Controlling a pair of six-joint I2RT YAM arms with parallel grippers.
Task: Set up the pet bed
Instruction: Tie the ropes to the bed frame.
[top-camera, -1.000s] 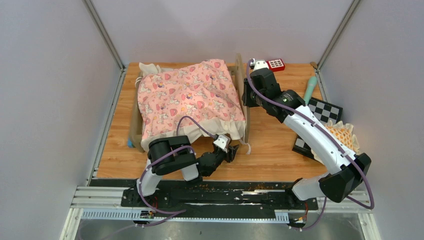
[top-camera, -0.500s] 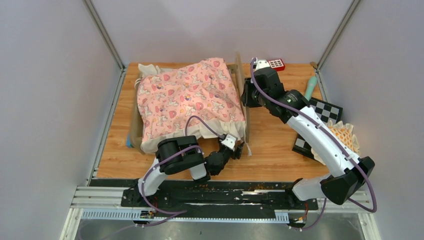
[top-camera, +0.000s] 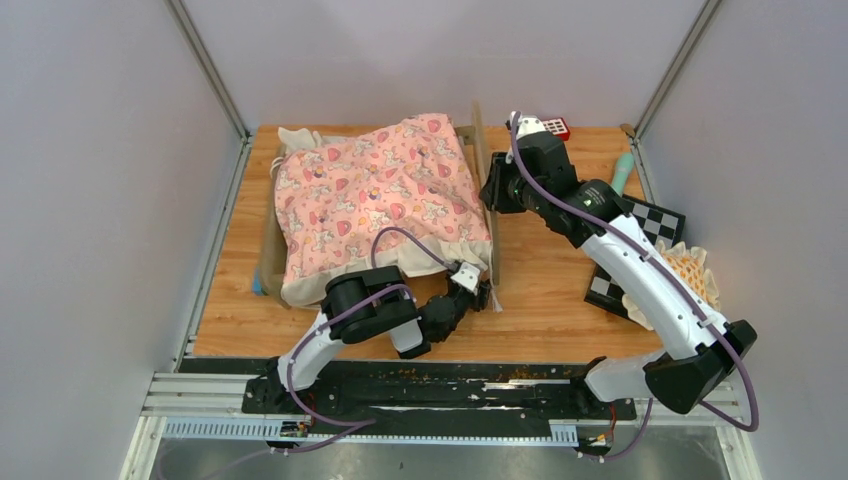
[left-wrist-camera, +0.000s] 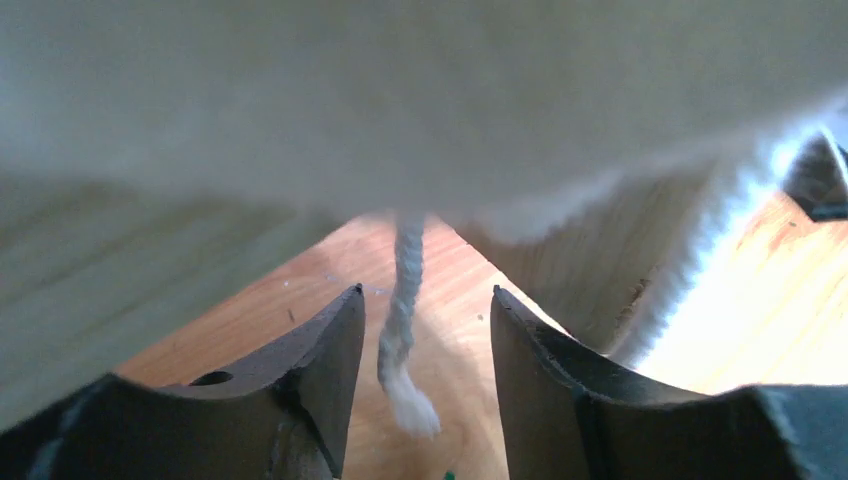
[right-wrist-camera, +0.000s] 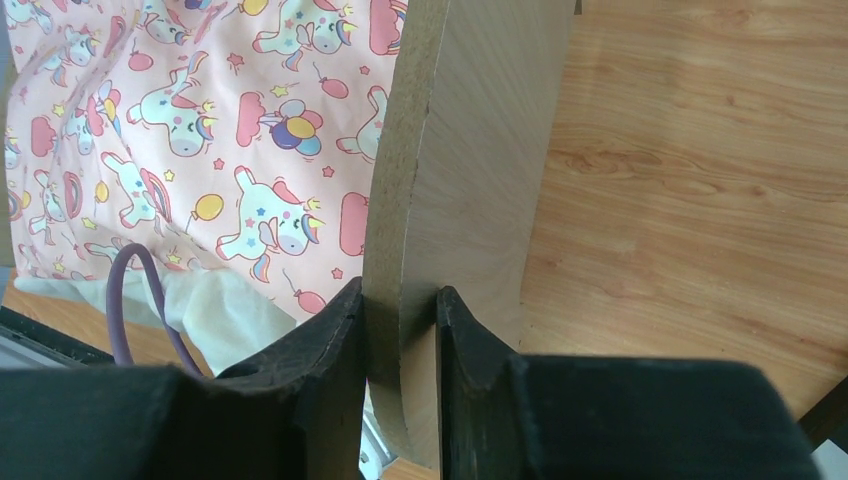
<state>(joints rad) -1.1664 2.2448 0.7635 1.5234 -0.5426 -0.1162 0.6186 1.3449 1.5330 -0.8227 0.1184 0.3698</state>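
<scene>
The pet bed (top-camera: 270, 250) lies at the table's left middle, its pink unicorn quilt (top-camera: 380, 195) bunched over it, cream ruffle hanging at the near side. My right gripper (top-camera: 497, 192) is shut on the edge of the light-wood headboard (top-camera: 479, 140); in the right wrist view the fingers (right-wrist-camera: 400, 300) clamp the board (right-wrist-camera: 470, 170) beside the quilt (right-wrist-camera: 200, 120). My left gripper (top-camera: 484, 296) is low at the bed's near right corner and open. In the left wrist view a white cord (left-wrist-camera: 403, 335) dangles loose between its fingers (left-wrist-camera: 425, 300), under the cream ruffle (left-wrist-camera: 400, 100).
A red keypad toy (top-camera: 553, 128) lies at the back, behind the right wrist. A teal handle (top-camera: 621, 175), a checkerboard (top-camera: 645, 222) and the orange-patterned frilled pillow (top-camera: 688, 270) sit at the right, under the right arm. Enclosure walls close both sides.
My left gripper has shifted slightly at the bed's near right corner. My right gripper has risen slightly.
</scene>
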